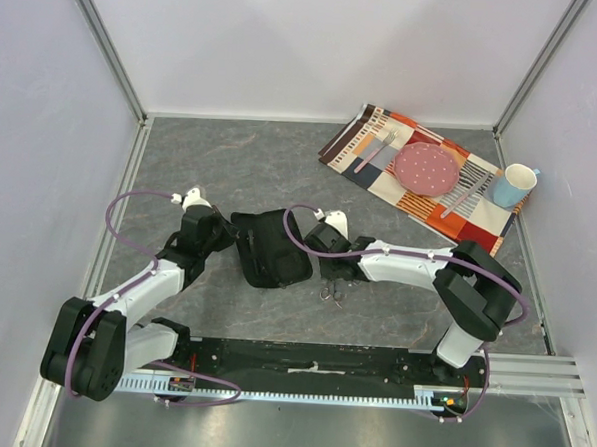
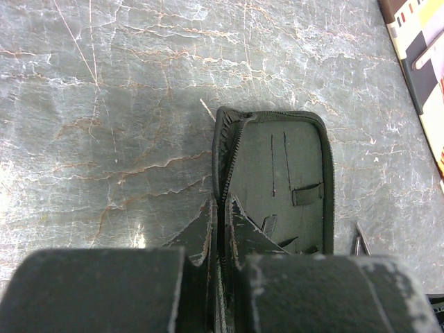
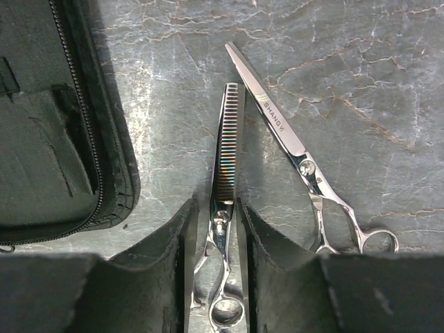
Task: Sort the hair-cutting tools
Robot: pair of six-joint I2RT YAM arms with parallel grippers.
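Two silver scissors lie side by side on the grey table. The toothed thinning scissors (image 3: 225, 149) lie between my right gripper's (image 3: 216, 205) fingers, which stand slightly apart around the pivot and handle. The plain scissors (image 3: 284, 128) lie just to the right, outside the fingers. Both show small in the top view (image 1: 330, 291). The open black case (image 2: 284, 173) lies left of them. My left gripper (image 2: 222, 202) is shut on the case's zipper rim. Sewn slits (image 2: 269, 223), loops and pockets show inside the case; I cannot tell if any of the slim dark shapes there are the hair clips.
A patterned placemat (image 1: 368, 137) at the back right carries a pink plate (image 1: 428, 168), a fork (image 1: 374, 152) and a knife (image 1: 463, 197). A blue-and-white cup (image 1: 515, 185) stands at its right end. White walls enclose the table.
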